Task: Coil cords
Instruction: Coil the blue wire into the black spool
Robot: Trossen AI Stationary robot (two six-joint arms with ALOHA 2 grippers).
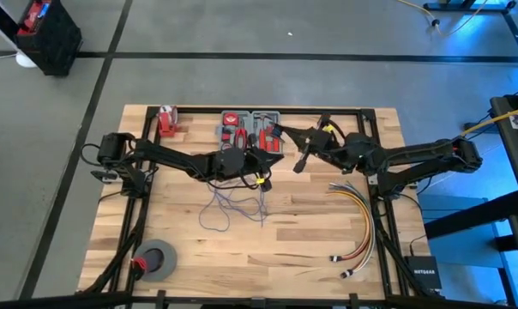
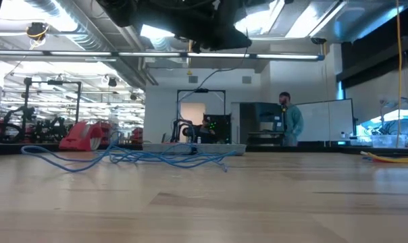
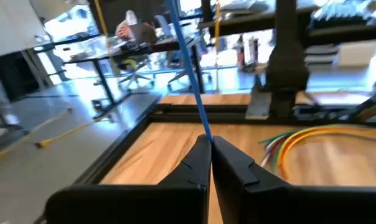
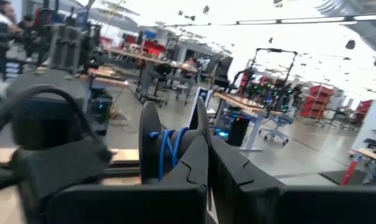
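Observation:
The thin blue cords (image 1: pixel 233 204) lie in loose tangled loops on the wooden table (image 1: pixel 302 249); they also show in the low view (image 2: pixel 150 156). My left gripper (image 1: pixel 257 172) is above them, shut on one blue strand (image 3: pixel 194 93). My right gripper (image 1: pixel 300 160) is a little to its right, raised and shut, with a few turns of blue cord (image 4: pixel 168 152) at its fingertips (image 4: pixel 200 149). In the low view my left gripper shows at the picture's top and my right gripper is out of view. My left gripper pinches a single blue strand (image 3: pixel 206 135) between its two shut fingertips. The strand runs straight and taut away from the tips. My right gripper is shut with several blue strands (image 4: pixel 166 155) looped beside its fingertips against a dark upright piece. The fingers hold the dark piece by its rim.
A thicker bundle of yellow, orange and red cables (image 1: pixel 362 225) curves along the table's right side. A grey roll of tape (image 1: pixel 156 260) lies near the front left corner. A grey tool tray (image 1: pixel 250 129) and a small red object (image 1: pixel 166 122) stand at the far edge.

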